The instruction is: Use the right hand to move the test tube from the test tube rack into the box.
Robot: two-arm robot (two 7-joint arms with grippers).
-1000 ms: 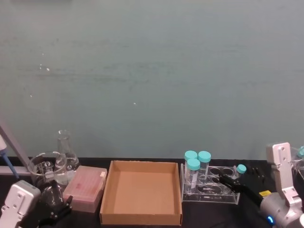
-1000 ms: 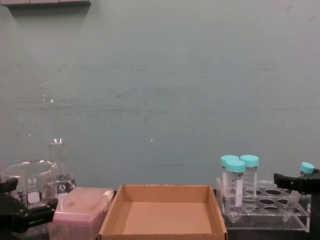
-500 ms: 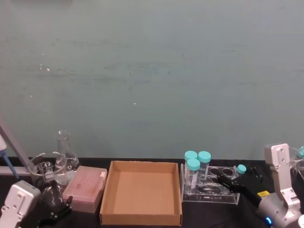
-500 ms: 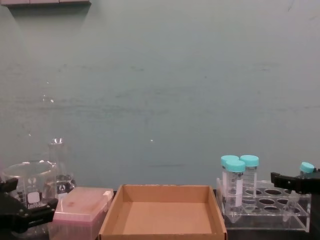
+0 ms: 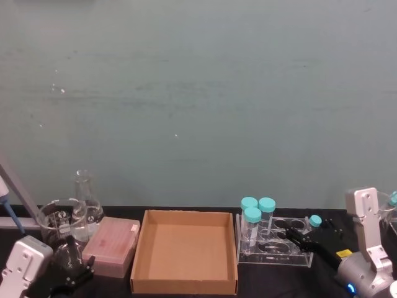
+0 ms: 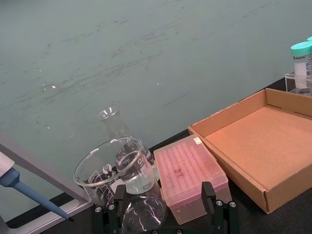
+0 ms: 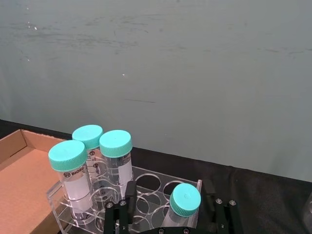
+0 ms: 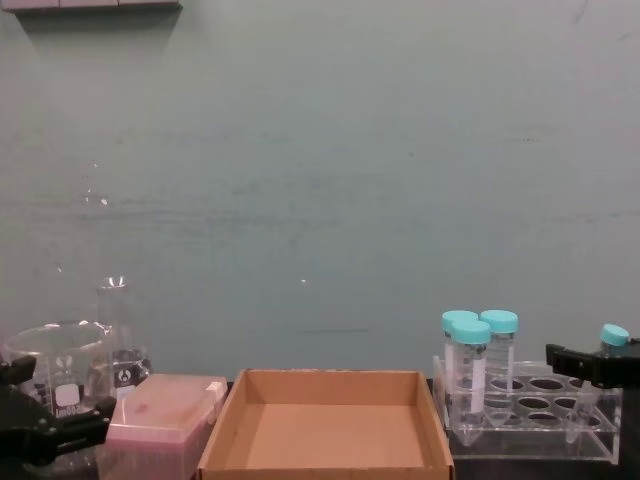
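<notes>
Pink box (image 5: 111,247) beside beaker (image 5: 56,220), flask (image 5: 85,198) behind; three wide teal-capped tubes (image 5: 252,216) upright.

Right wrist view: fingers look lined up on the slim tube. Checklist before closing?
1. Slim test tube leaning in the test tube rack: ok.
2. The right gripper has its fingers open, one on each side of the tube: ok.
3. Fingers sit below the cap in the chest view: ok.
4. Tube centred between the fingers: cannot tell.
5. The wide tubes stand apart from the fingers: ok.
6. The box is open and empty beside the rack: ok.
</notes>
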